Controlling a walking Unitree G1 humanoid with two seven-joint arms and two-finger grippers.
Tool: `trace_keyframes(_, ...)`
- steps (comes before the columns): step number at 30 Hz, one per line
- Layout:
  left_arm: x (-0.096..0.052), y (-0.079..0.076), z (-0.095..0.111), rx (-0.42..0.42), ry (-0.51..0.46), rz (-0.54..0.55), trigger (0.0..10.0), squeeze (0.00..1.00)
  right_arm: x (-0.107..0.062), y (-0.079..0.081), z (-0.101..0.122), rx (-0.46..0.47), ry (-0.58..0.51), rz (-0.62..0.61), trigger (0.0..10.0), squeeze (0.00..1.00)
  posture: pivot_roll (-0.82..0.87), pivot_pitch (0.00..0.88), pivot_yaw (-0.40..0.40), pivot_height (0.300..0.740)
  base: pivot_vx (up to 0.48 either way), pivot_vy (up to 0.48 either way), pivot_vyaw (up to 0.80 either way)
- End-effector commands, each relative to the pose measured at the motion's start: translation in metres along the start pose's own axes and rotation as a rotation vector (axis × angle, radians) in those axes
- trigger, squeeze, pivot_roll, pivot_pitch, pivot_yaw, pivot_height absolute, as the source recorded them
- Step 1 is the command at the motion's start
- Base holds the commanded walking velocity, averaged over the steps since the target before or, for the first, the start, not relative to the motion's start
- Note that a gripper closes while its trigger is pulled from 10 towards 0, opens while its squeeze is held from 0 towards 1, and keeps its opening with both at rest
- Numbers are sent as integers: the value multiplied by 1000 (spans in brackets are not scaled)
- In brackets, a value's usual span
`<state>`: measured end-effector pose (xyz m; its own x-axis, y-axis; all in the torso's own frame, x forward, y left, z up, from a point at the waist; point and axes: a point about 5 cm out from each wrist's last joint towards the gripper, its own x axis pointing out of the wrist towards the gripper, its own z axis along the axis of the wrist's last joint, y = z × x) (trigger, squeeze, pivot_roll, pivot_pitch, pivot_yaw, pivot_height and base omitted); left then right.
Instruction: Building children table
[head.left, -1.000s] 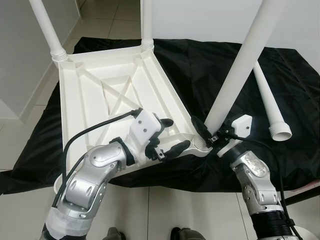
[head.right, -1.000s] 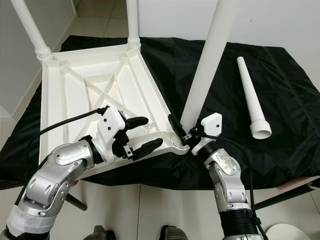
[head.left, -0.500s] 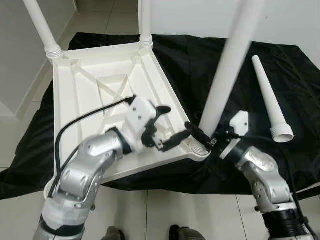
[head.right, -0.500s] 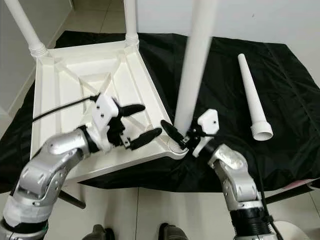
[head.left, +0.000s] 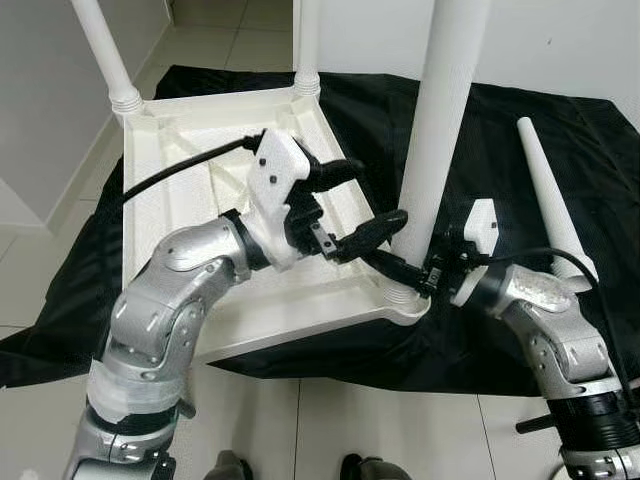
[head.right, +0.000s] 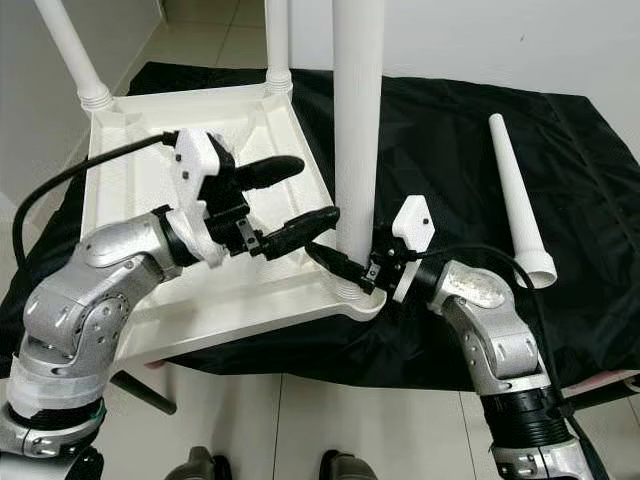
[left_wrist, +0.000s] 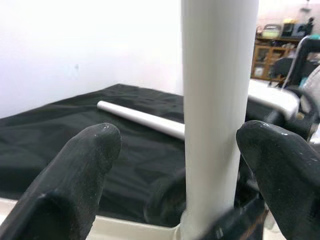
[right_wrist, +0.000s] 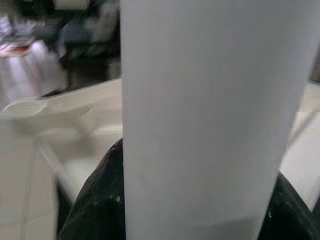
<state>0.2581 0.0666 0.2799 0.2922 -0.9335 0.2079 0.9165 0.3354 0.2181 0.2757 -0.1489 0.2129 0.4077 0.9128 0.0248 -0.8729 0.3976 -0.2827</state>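
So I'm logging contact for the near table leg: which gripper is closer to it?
Right. The right gripper is clamped on the near leg at its base by the corner socket. The left gripper sits just beside the leg higher up, jaws open and apart from it.

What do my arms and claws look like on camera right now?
Both arms are jointed silver metal shells. The left claw and right claw each have two long black fingers on a white wrist block. A black cable loops to the left wrist; another runs along the right forearm.
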Motion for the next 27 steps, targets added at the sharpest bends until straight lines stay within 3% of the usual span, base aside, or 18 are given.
trace_keyframes(1, 1, -3, 8, -4, -27, -61, 10000, 0, 3, 3, 4, -6, 2, 62, 10000, 0, -42, 97, -4, 740, 0, 0, 0)
trace_keyframes(13, 3, -9, 20, -42, -48, -169, 10000, 0, 7, 6, 5, 34, 11, 162, 10000, 0, -39, 77, 5, 740, 0, 0, 0)
trace_keyframes(15, 4, -8, 19, -76, -39, -166, 10000, 0, 9, 8, 4, 44, 20, 188, 10000, 0, -40, 73, 8, 740, 0, 0, 0)
trace_keyframes(27, 5, -8, 25, -77, -44, -158, 10000, 0, 20, 13, 1, 0, 69, 248, 10000, 0, -31, 72, 3, 740, 0, 0, 0)
